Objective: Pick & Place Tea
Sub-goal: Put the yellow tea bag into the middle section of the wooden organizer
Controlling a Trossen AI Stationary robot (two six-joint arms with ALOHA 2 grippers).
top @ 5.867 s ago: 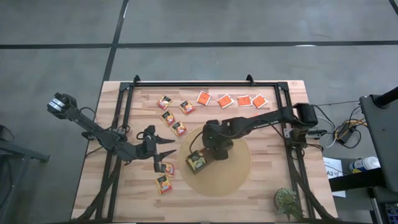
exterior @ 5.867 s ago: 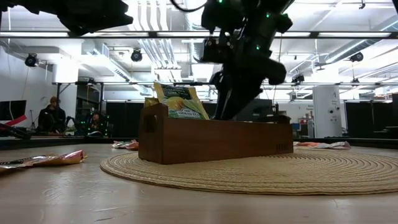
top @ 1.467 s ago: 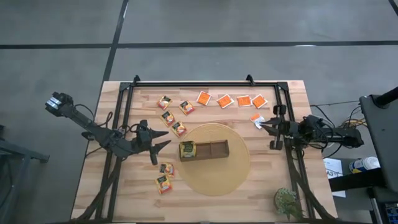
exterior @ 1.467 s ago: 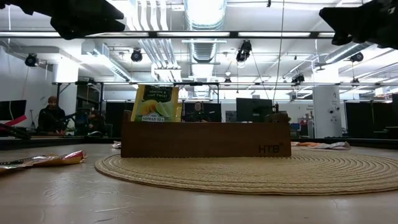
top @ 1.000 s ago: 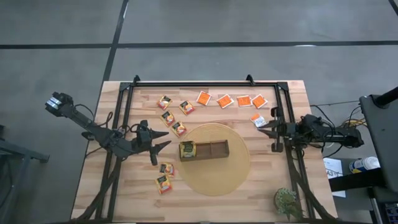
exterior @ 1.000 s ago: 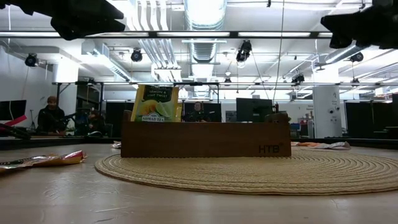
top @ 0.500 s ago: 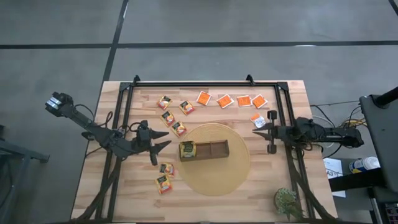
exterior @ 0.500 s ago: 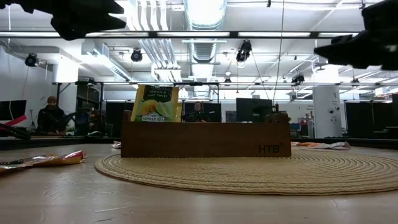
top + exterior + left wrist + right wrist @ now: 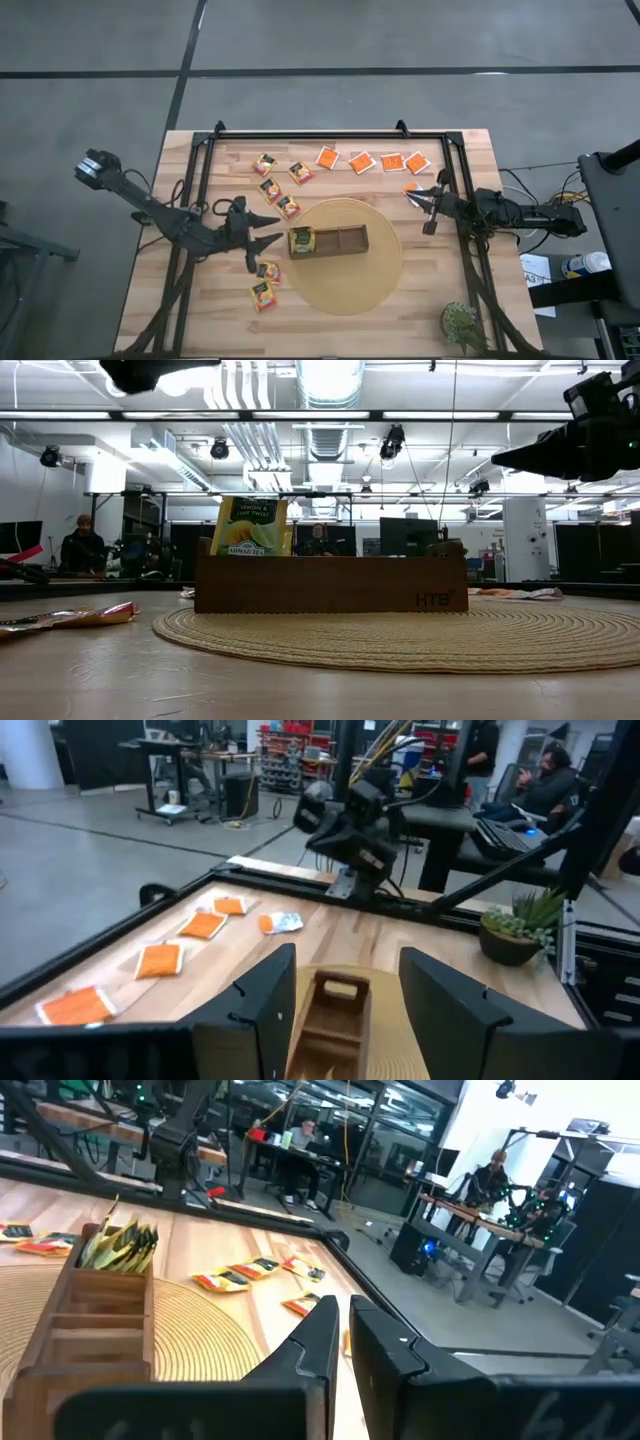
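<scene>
Green-and-yellow sachets (image 9: 300,240) apparently fill one compartment of the brown wooden tray (image 9: 345,240); many remain. Left gripper (image 9: 268,240) gapes empty, right gripper (image 9: 420,200) clenched, empty.

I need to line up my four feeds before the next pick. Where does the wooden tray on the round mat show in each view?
High view: wooden tray at table centre, on the woven mat.
Low view: fills the middle, green-and-yellow sachets standing in its left end.
Left wrist view: low centre, between that pincer's fingers.
Right wrist view: left edge, sachets in its far compartment.
Shared landmark: the woven mat.
</scene>
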